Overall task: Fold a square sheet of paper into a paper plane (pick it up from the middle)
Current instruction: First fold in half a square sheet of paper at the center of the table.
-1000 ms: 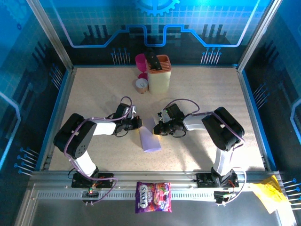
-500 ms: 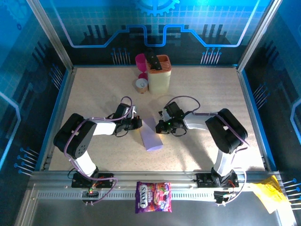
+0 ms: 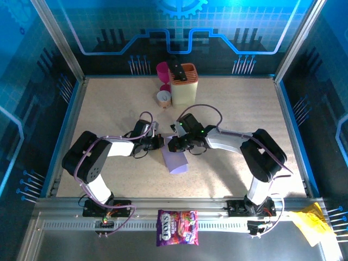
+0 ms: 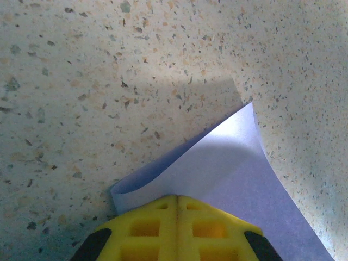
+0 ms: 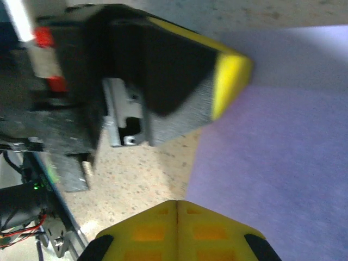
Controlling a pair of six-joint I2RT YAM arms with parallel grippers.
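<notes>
Top external view: the lilac paper point(image 3: 178, 162) lies on the table point(image 3: 109, 109) near mid-table, just ahead of the two arm bases. It reads as a narrow slanted strip, far end toward the left arm, near end toward the right. The left gripper point(image 3: 161, 142) meets the far end from the left. The right gripper point(image 3: 174, 145) comes in from the right and sits over the same end. The two grippers are just beside each other. A printed sweets bag point(image 3: 176, 227) lies on the front rail, well apart from the paper.

Left wrist view: the left gripper point(image 4: 176, 200) has its yellow fingers pressed together with no gap at the seam. The lilac paper point(image 4: 234, 168) comes out from under the fingertips, clamped at its edge. One corner is curled up off the speckled table point(image 4: 109, 81) and throws a shadow.

Right wrist view: the right gripper point(image 5: 177, 205) has its fingers fully together. Its tips sit at the near edge of the lilac paper point(image 5: 283, 147). Cannot tell whether any paper is caught between them. The left gripper point(image 5: 231, 76) is opposite, its yellow tip on the paper's far edge.
</notes>
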